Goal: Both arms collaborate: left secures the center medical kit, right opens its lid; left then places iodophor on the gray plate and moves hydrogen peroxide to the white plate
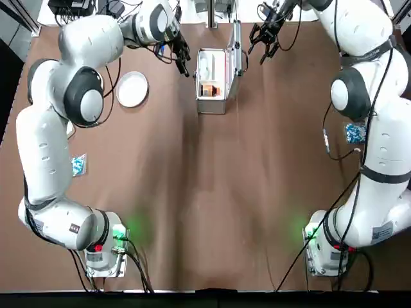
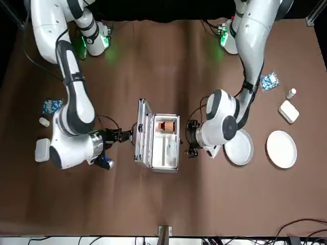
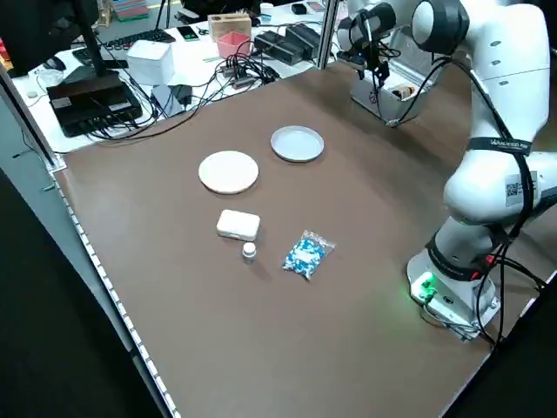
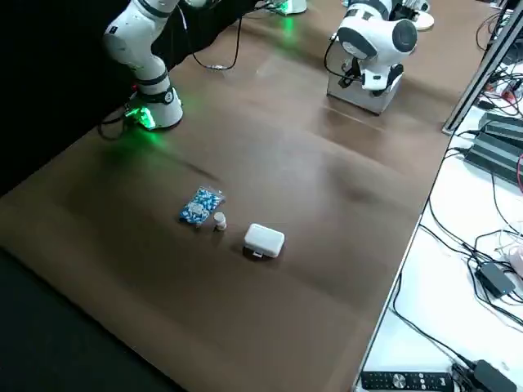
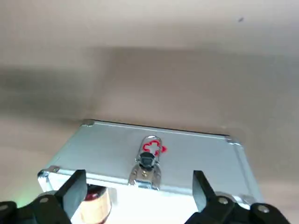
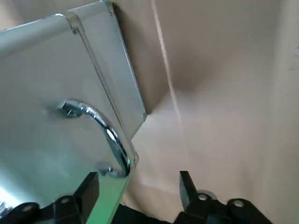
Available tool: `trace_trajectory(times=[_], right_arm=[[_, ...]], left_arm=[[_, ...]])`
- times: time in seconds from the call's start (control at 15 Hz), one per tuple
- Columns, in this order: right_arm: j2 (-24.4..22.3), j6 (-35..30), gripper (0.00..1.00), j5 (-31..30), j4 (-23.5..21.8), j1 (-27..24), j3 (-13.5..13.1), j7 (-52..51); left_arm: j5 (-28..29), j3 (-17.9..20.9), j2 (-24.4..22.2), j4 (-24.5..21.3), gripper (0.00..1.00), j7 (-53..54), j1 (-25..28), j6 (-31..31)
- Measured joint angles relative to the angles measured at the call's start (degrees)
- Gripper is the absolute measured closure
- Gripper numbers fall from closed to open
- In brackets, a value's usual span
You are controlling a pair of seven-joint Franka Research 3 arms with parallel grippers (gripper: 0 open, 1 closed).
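Lid (image 1: 236, 56) upright between both tools (apart)

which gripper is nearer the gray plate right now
Left. The left gripper is beside the gray plate, at the case's side; the right gripper is across the case.

Open case (image 1: 213, 82) in the middle, lid (image 1: 236, 54) standing up on the right gripper (image 1: 264, 40) side, left gripper (image 1: 182, 62) close on the other side, wide bare table (image 1: 212, 212) in front, plates farther left
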Motion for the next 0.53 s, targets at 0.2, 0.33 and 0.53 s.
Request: trace_trajectory(times=[0.2,0.33,0.53], right_arm=[[-0.6,-3.28,0.15,-0.03,4.13,-2.6,-0.24,-0.39],[-0.94,-3.86,0.15,-0.14,6.55,-5.07,-0.65,-1.98],[-1.79,-4.48,0.13,-3.93,8.07,-10.1,-0.91,-7.32]], left_arm=[[0.0,0.69,-1.81,0.17,0.0,0.0,0.05,-0.69],[0.0,0.67,-2.11,0.39,0.0,-0.12,-0.27,-0.73],[2.59,0.54,-2.1,0.39,0.0,-3.23,-1.48,-0.76]])
